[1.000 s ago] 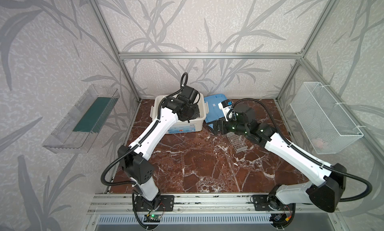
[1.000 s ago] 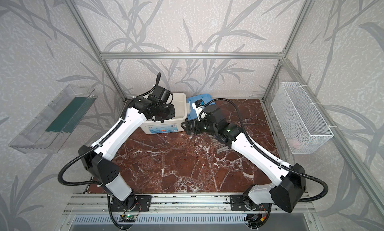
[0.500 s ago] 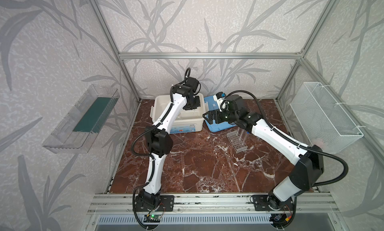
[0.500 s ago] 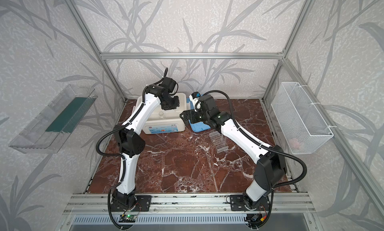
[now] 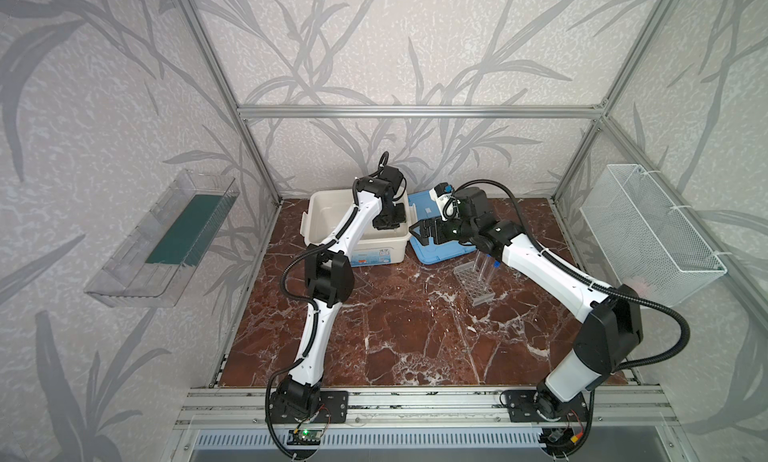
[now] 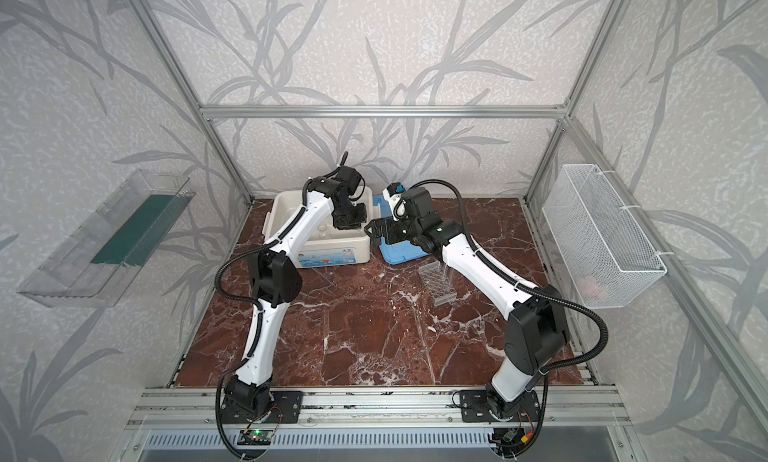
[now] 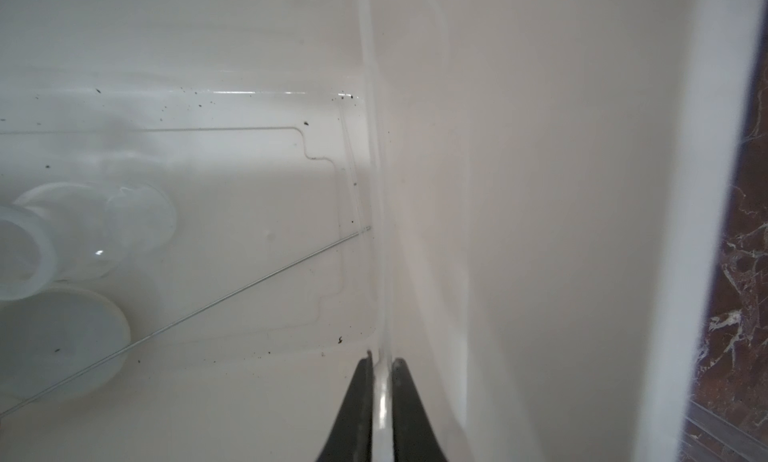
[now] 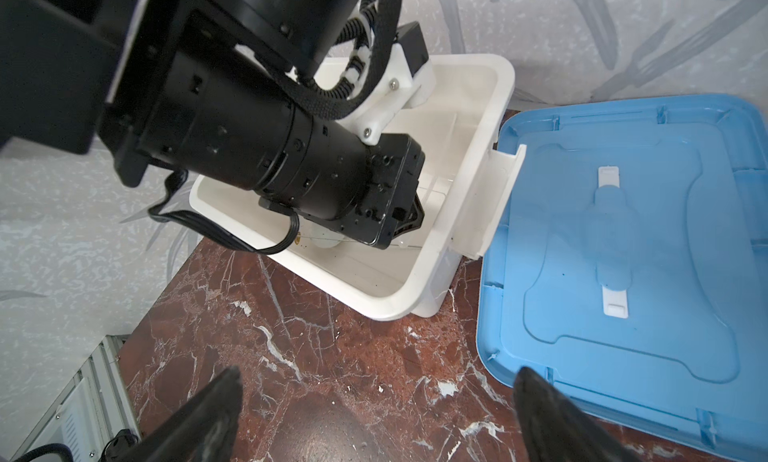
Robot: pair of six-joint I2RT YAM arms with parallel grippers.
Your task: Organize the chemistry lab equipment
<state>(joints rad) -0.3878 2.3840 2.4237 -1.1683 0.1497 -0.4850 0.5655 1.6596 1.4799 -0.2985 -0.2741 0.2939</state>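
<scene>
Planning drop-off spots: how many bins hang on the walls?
2: a clear tray on the left wall, a white wire basket on the right wall. None appear hidden.

This is a robot test cell. An aluminium frame [image 5: 415,111] boxes in a small bay, and its walls are lined with grey leaf-patterned wallpaper [image 5: 374,44]. Two white-and-black robot arms, the left arm [image 5: 320,335] and the right arm [image 5: 548,273], are bolted to a metal rail [image 5: 415,401] along the front edge of a red-brown, marble-look tabletop [image 5: 415,335]. Below the rail sits a bare circuit board [image 5: 305,435] with a green light. A clear plastic bin [image 5: 166,239] hangs on one side wall and a white wire basket [image 5: 648,231] on the other. A clear grid-holed rack [image 5: 473,281] stands on the tabletop.
</scene>
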